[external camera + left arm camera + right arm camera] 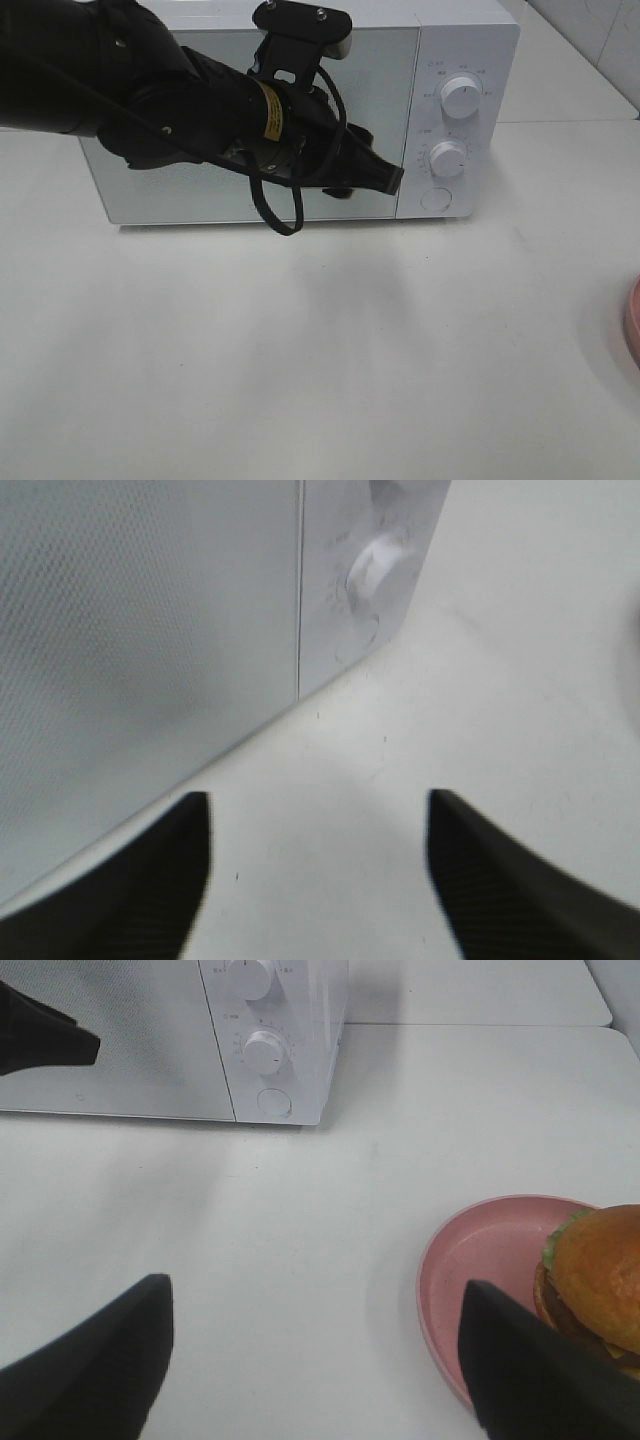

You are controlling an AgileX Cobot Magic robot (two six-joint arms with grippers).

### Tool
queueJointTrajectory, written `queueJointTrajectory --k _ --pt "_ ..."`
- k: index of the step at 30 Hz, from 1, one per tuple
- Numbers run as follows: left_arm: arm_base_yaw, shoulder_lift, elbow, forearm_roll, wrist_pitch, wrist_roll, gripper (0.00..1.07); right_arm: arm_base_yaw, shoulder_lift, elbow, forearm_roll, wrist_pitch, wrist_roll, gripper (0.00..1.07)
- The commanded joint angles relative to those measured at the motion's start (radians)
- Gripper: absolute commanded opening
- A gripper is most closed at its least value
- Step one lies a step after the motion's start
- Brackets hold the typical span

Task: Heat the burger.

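Left gripper [385,178], exterior high view: black, reaching across the microwave [200,30] front, tips at the right edge of the door [375,95], just beside the control panel; spread not readable from this angle, nothing seen carried.
Door: looks closed, flush with the front.
Knobs: upper knob [462,96] and lower knob [449,157] just past the tips; round button [437,198] slightly beyond and lower.
Step in hand: judged as getting the door open, at its edge or by the button; loading not yet begun.
Plate [633,322]: only a pink sliver at the frame edge, well apart from this gripper.

Left gripper [318,865], left wrist view: 2 dark fingers [150,880] parted to a middling gap, bare table [520,680] between them, nothing held, no touch visible.
Ahead of the fingers: the door seam and panel corner, with 1 blurred round control [375,565].

Right gripper [315,1360], right wrist view: fingers [90,1370] set wide, gripping nothing, hanging over the table.
Burger [595,1280]: on the pink plate [470,1270], just beside one finger, partly cut off by the frame; golden bun, green lettuce edge.
Microwave [300,1060]: well ahead of this gripper, dials showing, the other arm's tip at the door.
Next move, as a judgement: door swung clear, then the burger lifted from the plate and carried inside; a tall, soft stack, so a light, low grip needed.
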Motion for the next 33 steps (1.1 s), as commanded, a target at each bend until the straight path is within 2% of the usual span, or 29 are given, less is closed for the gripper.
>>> queueJointTrajectory --k 1,2,3,4,5,9,13,20,21,22,24,25,26,27,28,30,31,32,33 --pt "-0.036 -0.035 -0.007 -0.006 0.148 -0.006 0.9 -0.006 -0.025 0.003 0.001 -0.008 -0.008 0.75" --pt "-0.059 -0.054 -0.008 -0.008 0.246 -0.006 1.01 -0.006 -0.025 0.003 0.001 -0.008 -0.008 0.75" --pt "-0.069 -0.064 -0.008 -0.009 0.301 -0.006 1.02 -0.006 -0.025 0.003 0.001 -0.008 -0.008 0.75" --pt "-0.069 -0.064 -0.008 -0.009 0.301 -0.006 1.02 -0.006 -0.025 0.003 0.001 -0.008 -0.008 0.75" --pt "-0.089 -0.083 -0.008 -0.028 0.414 -0.006 1.02 -0.006 -0.025 0.003 0.001 -0.008 -0.008 0.75" --pt "-0.11 -0.107 -0.008 -0.069 0.543 -0.006 1.02 -0.006 -0.025 0.003 0.001 -0.008 -0.008 0.75" --pt "-0.116 -0.156 -0.008 -0.164 0.734 0.003 1.02 -0.006 -0.025 0.003 0.001 -0.008 -0.008 0.75" --pt "-0.086 -0.221 -0.008 -0.168 0.861 -0.006 1.02 -0.006 -0.025 0.003 0.001 -0.008 -0.008 0.75" --pt "-0.047 -0.25 -0.008 -0.169 0.9 -0.006 1.02 -0.006 -0.025 0.003 0.001 -0.008 -0.008 0.75" --pt "-0.047 -0.25 -0.008 -0.169 0.9 -0.006 1.02 -0.006 -0.025 0.003 0.001 -0.008 -0.008 0.75" --pt "0.045 -0.298 -0.008 -0.177 0.953 0.028 1.02 -0.006 -0.025 0.003 0.001 -0.008 -0.008 0.75" --pt "0.045 -0.298 -0.008 -0.177 0.953 0.028 1.02 -0.006 -0.025 0.003 0.001 -0.008 -0.008 0.75" --pt "0.115 -0.333 -0.008 -0.191 0.99 0.075 1.02 -0.006 -0.025 0.003 0.001 -0.008 -0.008 0.75" --pt "0.159 -0.353 -0.008 -0.201 1.011 0.099 1.02 -0.006 -0.025 0.003 0.001 -0.008 -0.008 0.75" --pt "0.159 -0.353 -0.008 -0.201 1.011 0.099 1.02 -0.006 -0.025 0.003 0.001 -0.008 -0.008 0.75" --pt "0.34 -0.442 -0.008 -0.266 1.065 0.191 1.02 -0.006 -0.025 0.003 0.001 -0.008 -0.008 0.75" --pt "0.34 -0.442 -0.008 -0.266 1.065 0.191 1.02 -0.006 -0.025 0.003 0.001 -0.008 -0.008 0.75" --pt "0.396 -0.468 -0.008 -0.292 1.072 0.217 1.02 -0.006 -0.025 0.003 0.001 -0.008 -0.008 0.75" --pt "0.396 -0.468 -0.008 -0.292 1.072 0.217 1.02 -0.006 -0.025 0.003 0.001 -0.008 -0.008 0.75"
